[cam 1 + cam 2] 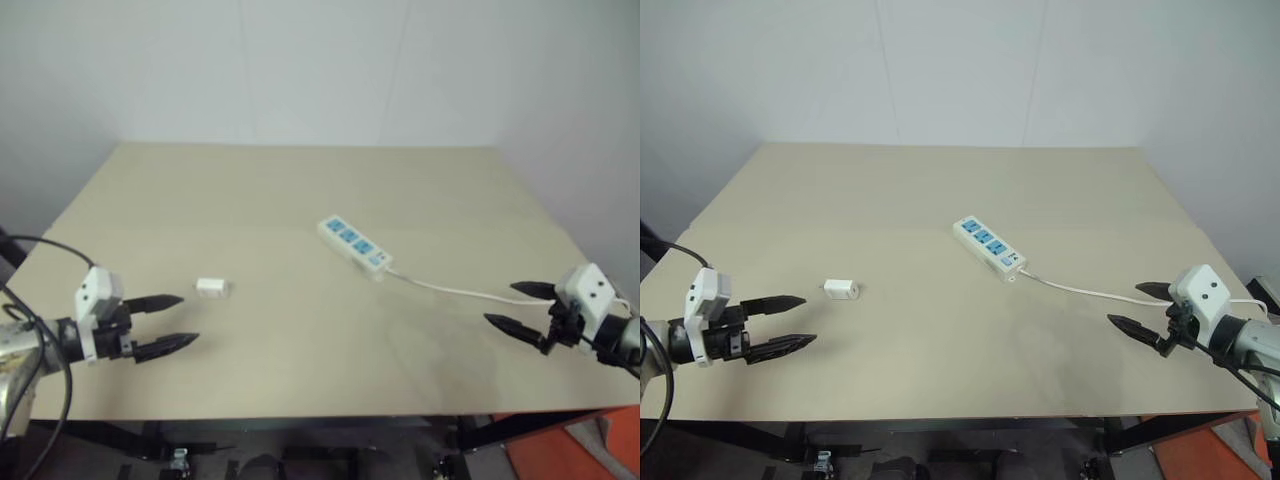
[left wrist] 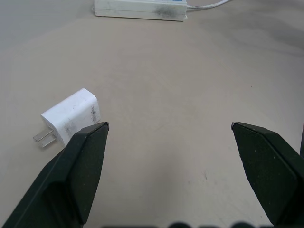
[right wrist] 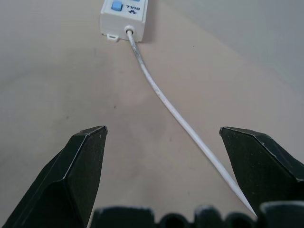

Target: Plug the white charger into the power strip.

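Left eye view: my wide beige table [image 1: 250, 190] carries the long white plastic power strip [image 1: 353, 243] mid-table, cord trailing toward my right tool [image 1: 520, 306], gaping empty. Nearer my left tool [image 1: 170, 321], likewise spread for grasping, lies the small white rectangular charger [image 1: 213, 287].

Soft, even, dim overhead light, faint shadows on the table [image 1: 300, 200], mild overall softness.

You have a white power strip [image 1: 353, 244] with three blue socket faces (grey smudges on its side), trailing a white cord [image 1: 455, 290] toward four o'clock. The white charger [image 2: 71, 115] carries dark scuffs. The table [image 1: 300, 200] is plain beige.
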Tool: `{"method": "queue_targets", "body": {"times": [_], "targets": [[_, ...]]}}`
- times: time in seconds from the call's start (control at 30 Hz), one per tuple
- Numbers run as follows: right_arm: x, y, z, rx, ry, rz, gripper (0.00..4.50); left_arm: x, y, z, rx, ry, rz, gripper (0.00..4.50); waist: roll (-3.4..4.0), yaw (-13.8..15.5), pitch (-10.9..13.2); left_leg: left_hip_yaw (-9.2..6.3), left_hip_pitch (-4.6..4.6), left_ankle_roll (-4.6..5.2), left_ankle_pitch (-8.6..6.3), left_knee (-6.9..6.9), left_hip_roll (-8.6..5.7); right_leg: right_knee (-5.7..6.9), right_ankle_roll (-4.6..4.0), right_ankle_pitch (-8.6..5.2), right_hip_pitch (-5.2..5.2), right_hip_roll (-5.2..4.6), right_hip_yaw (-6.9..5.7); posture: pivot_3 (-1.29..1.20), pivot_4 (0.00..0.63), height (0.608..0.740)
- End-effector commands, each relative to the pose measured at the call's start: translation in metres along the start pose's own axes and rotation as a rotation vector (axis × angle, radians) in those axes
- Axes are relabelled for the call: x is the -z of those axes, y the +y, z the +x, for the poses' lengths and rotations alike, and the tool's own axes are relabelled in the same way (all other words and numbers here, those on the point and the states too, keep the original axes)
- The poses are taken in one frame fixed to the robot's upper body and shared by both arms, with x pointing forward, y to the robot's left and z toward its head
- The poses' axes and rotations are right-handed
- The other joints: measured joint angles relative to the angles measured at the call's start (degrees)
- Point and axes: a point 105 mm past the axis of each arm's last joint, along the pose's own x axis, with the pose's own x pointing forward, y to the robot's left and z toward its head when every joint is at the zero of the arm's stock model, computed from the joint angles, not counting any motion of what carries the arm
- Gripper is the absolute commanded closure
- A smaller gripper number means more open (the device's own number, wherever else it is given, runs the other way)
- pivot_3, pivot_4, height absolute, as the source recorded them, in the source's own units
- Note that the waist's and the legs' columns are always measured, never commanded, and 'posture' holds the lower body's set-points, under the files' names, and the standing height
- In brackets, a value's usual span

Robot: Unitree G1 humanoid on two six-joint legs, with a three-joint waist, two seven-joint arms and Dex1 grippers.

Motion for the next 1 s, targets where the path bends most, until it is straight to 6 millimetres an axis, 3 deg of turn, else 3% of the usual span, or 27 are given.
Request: {"method": "queue_targets", "body": {"times": [0.03,0.63,0.77,1.0], "targets": [[-0.013,-0.006,-0.007,0.017,-0.021,-0.038,0.04,-0.017,0.002,-0.002,-0.008,-0.013,0.054,0.0,0.0,-0.01,0.0,0.01,0.0,0.0,0.0,0.0,0.01,0.0,0.0,0.0,0.0,0.01,0.01,0.0,0.15,0.74],[-0.018,-0.005,-0.001,0.002,-0.043,-0.039,0.04,-0.023,-0.002,0.0,-0.01,-0.01,0.056,0.0,0.0,-0.04,0.0,0.05,0.01,-0.01,0.0,0.0,0.11,-0.02,-0.04,0.01,-0.01,0.17,0.09,0.0,0.15,0.74],[-0.01,-0.002,0.021,-0.038,-0.02,-0.054,0.04,-0.026,-0.005,0.006,0.004,-0.008,0.062,0.0,-0.02,-0.31,0.0,0.08,0.06,-0.01,0.0,0.0,0.16,-0.03,-0.07,0.03,0.0,0.22,0.12,0.0,0.15,0.74],[-0.008,-0.016,0.096,-0.022,-0.042,-0.016,0.04,-0.035,-0.005,0.012,0.019,-0.016,0.083,0.0,0.05,-0.97,0.08,0.18,0.07,-0.02,0.0,-0.03,0.14,-0.02,-0.17,0.09,-0.07,0.29,0.18,0.0,0.15,0.74]]}}
